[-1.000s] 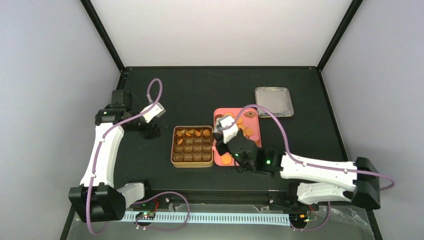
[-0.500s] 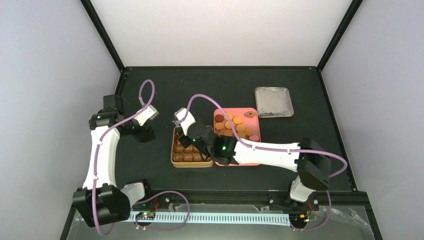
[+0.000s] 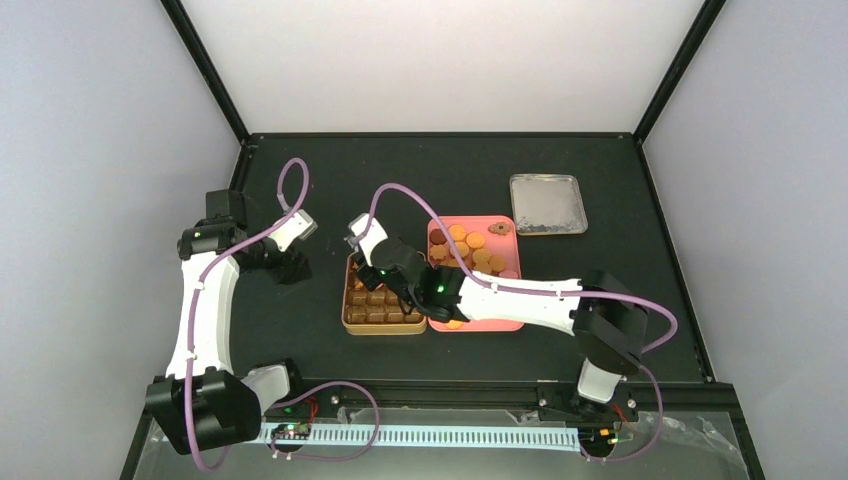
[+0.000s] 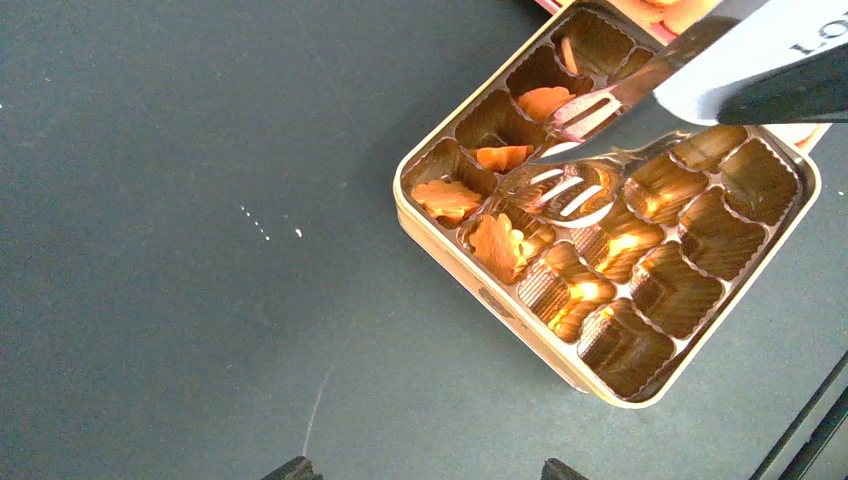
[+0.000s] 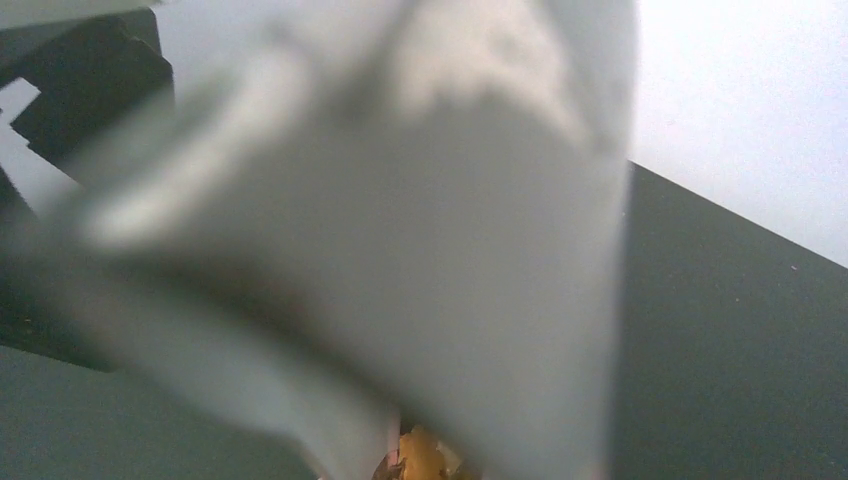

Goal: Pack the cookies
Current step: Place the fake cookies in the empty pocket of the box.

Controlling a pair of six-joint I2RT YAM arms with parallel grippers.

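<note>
The left gripper (image 3: 290, 266) is held over the black table (image 3: 400, 180) to the left of the gold tin (image 4: 455, 265). In its wrist view the two fingertips (image 4: 298, 468) are seen spread well apart at the bottom edge, with nothing between them. The right arm is stretched across from the right, and the right gripper (image 3: 385, 268) is placed over the tin, clamped on the metal tongs (image 4: 560, 190). The slotted heads of the tongs are lowered into the tin's far-left compartments; whether a biscuit is caught between them cannot be told. The right wrist view is filled in the middle by a blurred grey shape (a scrap of orange is seen at its lower edge). The cookies (image 3: 475, 250) are found in two places. Most are heaped on the pink tray (image 3: 480, 219), which lies touching or just beside the tin's right side. A few are already laid in the tin: orange pieces in its far row and a flower-shaped one in the row next to it, at the left end. The remaining brown compartments are seen bare. A grey metal tray (image 3: 547, 204) lies apart, beyond the pink tray to the right.
</note>
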